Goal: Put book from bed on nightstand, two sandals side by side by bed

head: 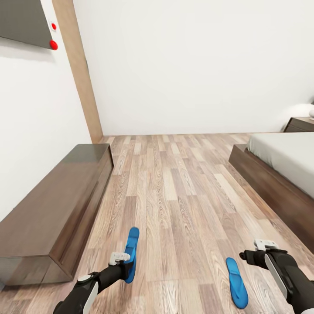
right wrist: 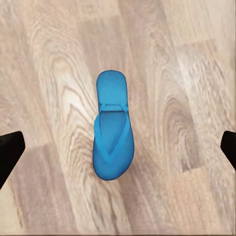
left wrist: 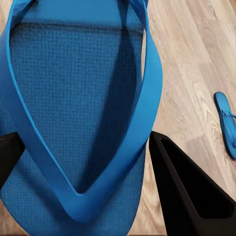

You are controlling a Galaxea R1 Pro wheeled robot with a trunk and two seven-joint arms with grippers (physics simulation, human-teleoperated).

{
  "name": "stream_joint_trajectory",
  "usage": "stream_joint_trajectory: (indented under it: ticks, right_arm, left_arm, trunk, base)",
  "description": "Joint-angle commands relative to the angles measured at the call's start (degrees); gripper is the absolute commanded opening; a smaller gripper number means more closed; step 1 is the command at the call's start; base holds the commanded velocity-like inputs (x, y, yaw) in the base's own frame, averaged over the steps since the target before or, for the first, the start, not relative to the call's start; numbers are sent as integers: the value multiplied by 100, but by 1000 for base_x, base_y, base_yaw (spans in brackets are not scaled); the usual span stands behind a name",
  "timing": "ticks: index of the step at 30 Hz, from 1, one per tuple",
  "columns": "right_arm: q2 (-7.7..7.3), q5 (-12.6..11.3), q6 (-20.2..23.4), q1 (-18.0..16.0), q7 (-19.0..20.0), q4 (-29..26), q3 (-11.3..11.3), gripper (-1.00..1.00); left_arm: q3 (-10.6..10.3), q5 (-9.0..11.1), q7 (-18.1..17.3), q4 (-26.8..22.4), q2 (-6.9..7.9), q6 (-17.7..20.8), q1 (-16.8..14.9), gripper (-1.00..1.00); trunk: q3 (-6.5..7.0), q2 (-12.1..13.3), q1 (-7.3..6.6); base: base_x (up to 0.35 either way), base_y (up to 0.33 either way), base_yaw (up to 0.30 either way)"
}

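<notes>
My left gripper (head: 125,261) is shut on one blue sandal (head: 131,250), held on its edge just above the wooden floor; in the left wrist view that sandal (left wrist: 73,98) sits between the black fingers (left wrist: 189,194). The other sandal (head: 237,283) lies flat on the floor, sole down, also seen as the other sandal (left wrist: 227,123). My right gripper (head: 250,255) hovers above it, wide open, its fingertips (right wrist: 10,153) apart on both sides of the sandal (right wrist: 113,132). The bed (head: 283,159) stands at the right, the nightstand (head: 300,124) beyond it. The book is out of view.
A long low dark-brown bench (head: 52,209) runs along the left wall. Open wooden floor (head: 174,183) stretches between the bench and the bed frame. A white wall closes the far end, with a wooden pillar (head: 80,74) at its left corner.
</notes>
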Motion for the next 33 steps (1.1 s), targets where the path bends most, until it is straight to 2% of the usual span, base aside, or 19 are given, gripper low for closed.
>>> stream_joint_trajectory:
  ticks: [1, 7, 12, 21, 33]
  right_arm:
    - [-1, -31, 27, -2, 0, -6, -7, 100]
    - [-1, 1, 37, -2, 2, 12, -16, 100]
    - [-14, -34, 66, -2, 59, 313, -31, 100]
    - [-27, -3, 81, -2, 473, 381, -30, 100]
    - [-2, 27, 65, -2, 452, 381, -16, 100]
  left_arm:
    - [50, -51, -57, -14, -8, 40, -3, -100]
    - [50, -51, -62, -14, 0, 40, -3, -100]
    - [50, -48, -86, -14, 7, 47, -3, -100]
    - [50, -42, -94, -21, 10, 47, -3, -100]
    - [50, -42, -94, -20, 7, 49, -3, -100]
  trunk:
    - [-28, -4, 1]
    - [-161, -12, 17]
    - [-272, -19, 29]
    - [-471, -31, 53]
    - [-737, -47, 84]
  base:
    - [0, 0, 0]
    - [0, 0, 0]
    - [0, 0, 0]
    - [0, 0, 0]
    - [0, 0, 0]
